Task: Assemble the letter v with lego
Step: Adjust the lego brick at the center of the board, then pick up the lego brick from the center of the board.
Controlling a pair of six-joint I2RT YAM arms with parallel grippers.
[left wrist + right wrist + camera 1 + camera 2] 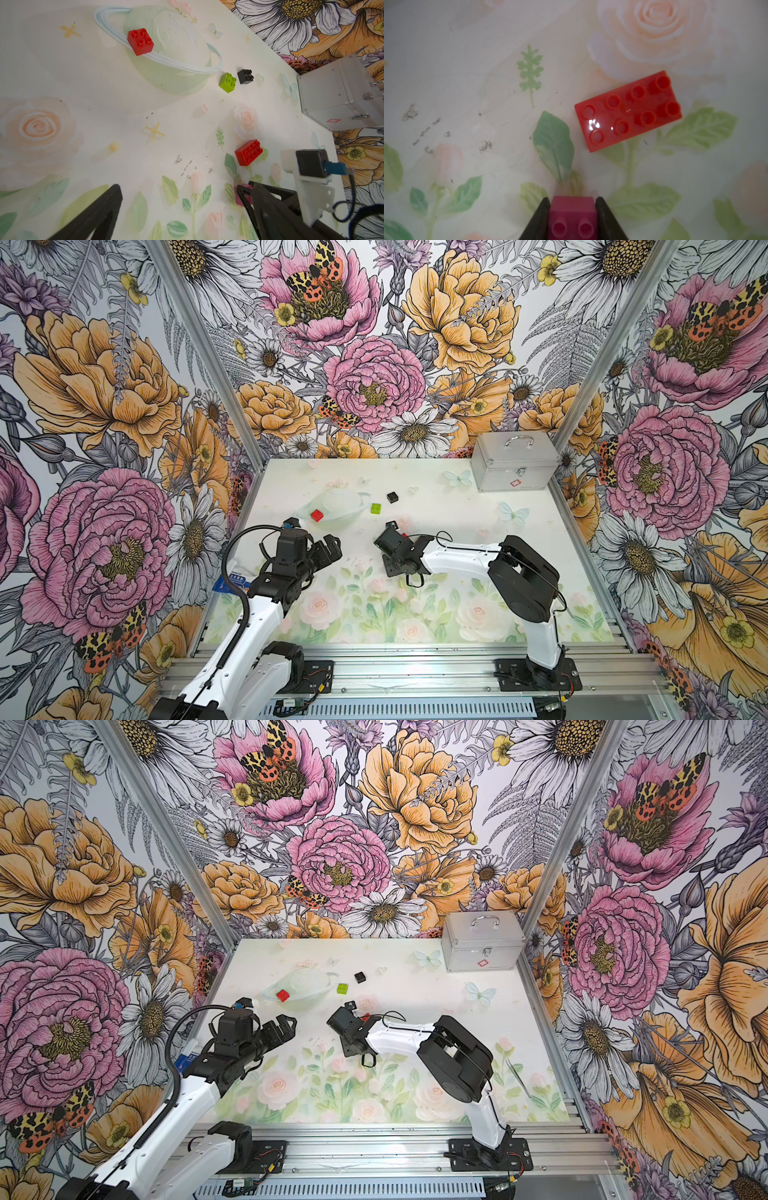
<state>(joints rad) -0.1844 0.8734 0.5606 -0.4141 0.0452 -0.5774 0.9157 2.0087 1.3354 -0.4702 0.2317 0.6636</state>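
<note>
Right gripper (572, 199) is clamped on the magenta-pink brick (572, 212). Its two black fingers press flat against opposite sides of the brick, and two studs show between them in the right wrist view. Whether the brick rests on the table (457, 506) or hangs just above it cannot be told. In both top views this gripper sits near the middle of the table, and its body hides the pink brick there.

The long red brick (628, 111) lies flat, studs up, near the held brick but apart from it, with bare printed table between the two. From above, only a sliver of red shows beside the gripper body.

The left gripper (330, 547) hovers over the left half of the table, jaws spread wide with nothing between them.

Toward the far left of the table the square red brick (317, 515) sits studs up on a printed ringed planet (345, 499). The lime-green brick (375, 508) and the black brick (392, 497) stand just beside each other without touching, around the middle of the far half, the black one nearer the far edge. Each of these bricks lies on its own.

A silver metal case (515, 466) stands shut in the far right corner of the table.
</note>
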